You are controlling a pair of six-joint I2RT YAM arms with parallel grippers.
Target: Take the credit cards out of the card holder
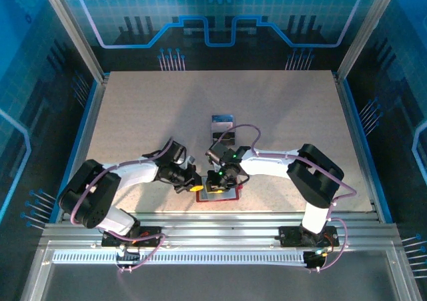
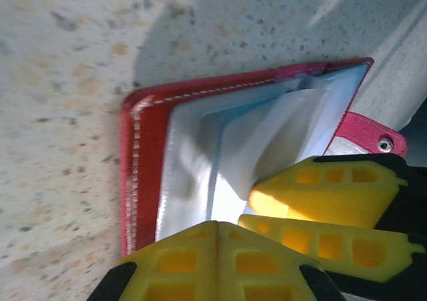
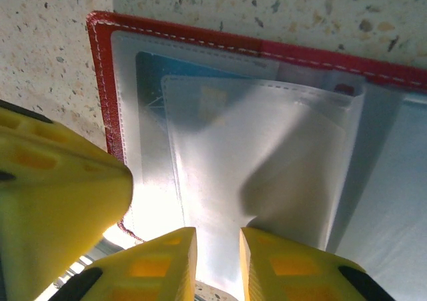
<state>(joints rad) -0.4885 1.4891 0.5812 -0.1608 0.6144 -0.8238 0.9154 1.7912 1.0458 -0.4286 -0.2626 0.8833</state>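
Observation:
The card holder (image 1: 230, 195) lies open near the table's front edge, with a red stitched border (image 2: 143, 161) (image 3: 101, 94) and pale clear pockets. A blue card (image 3: 150, 81) shows inside a pocket. Two credit cards lie on the table beyond it, one blue-and-white (image 1: 222, 121) and one dark (image 1: 226, 136). My left gripper (image 1: 193, 186) (image 2: 217, 224) is shut, its tips down on the holder's inner left side. My right gripper (image 1: 215, 184) (image 3: 218, 237) stands over the pockets with its jaws a little apart and a bulging clear sleeve (image 3: 267, 161) beneath them. I see no card between them.
The holder's red snap tab (image 2: 373, 135) sticks out on one side. The two grippers crowd close together over the holder, and the metal rail of the table's front edge (image 1: 213, 227) runs just in front of them. Open tabletop (image 1: 280, 114) stretches beyond the cards.

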